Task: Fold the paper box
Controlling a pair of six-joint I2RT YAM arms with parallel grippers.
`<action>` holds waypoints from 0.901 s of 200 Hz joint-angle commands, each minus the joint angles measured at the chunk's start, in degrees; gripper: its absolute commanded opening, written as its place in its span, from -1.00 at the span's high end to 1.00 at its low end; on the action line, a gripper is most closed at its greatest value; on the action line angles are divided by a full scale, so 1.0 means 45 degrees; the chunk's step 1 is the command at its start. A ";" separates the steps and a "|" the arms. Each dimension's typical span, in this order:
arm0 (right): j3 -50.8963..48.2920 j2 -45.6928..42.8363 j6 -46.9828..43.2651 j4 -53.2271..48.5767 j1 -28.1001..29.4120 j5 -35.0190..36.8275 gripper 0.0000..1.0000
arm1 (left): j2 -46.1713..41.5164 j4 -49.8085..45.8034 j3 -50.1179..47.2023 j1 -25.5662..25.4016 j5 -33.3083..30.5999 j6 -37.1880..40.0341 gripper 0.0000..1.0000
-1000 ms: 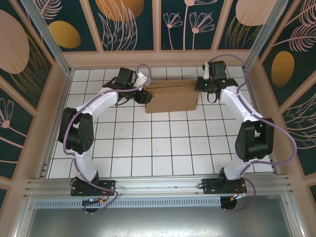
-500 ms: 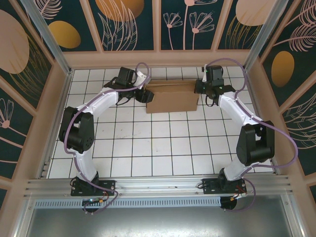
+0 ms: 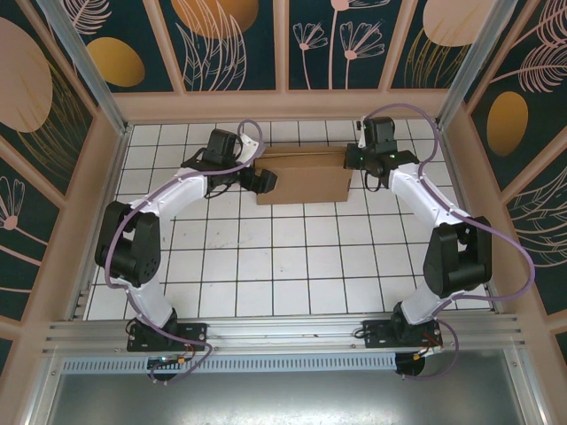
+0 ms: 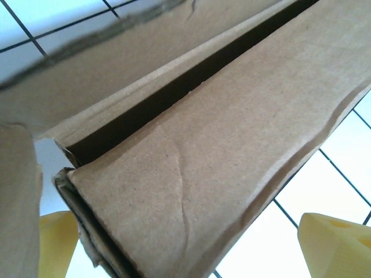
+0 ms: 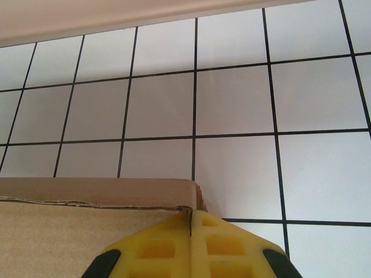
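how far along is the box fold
Done: the plain brown corrugated cardboard box already forms a flat rectangular body on the white tiled table. In hand: left jaws open at its left end, right jaws shut at its right corner. Left: a dark gap between its panels probably needs closing.

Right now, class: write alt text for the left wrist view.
A brown paper box crosses the frame diagonally, a dark gap between two of its panels. The left hand has its yellow fingers wide apart at the bottom corners, over a white tiled table.
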 commanded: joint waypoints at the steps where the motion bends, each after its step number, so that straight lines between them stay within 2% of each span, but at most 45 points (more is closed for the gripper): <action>1: -0.0110 0.0114 0.0035 -0.0650 0.0191 -0.0083 1.00 | -0.0579 0.0550 -0.0359 -0.0073 -0.0234 -0.0264 -0.98; 43: -0.0037 0.0165 -0.0058 -0.0826 0.0212 0.0004 1.00 | -0.1904 0.0980 -0.1129 -0.0073 -0.1035 -0.0198 -0.98; 86: 0.0044 0.0142 -0.0110 -0.0918 0.0265 -0.0095 1.00 | -0.3198 0.0367 -0.0935 -0.0073 -0.2899 -0.0375 -0.97; 140: 0.0168 0.0074 -0.0211 -0.1074 0.0319 -0.0279 1.00 | -0.2185 -0.3792 0.1939 -0.0073 -0.3550 0.0242 -0.40; 180: 0.0262 0.0084 -0.0191 -0.1175 0.0380 -0.0409 1.00 | -0.1072 -0.5173 0.3163 -0.0073 -0.3463 0.0555 -0.18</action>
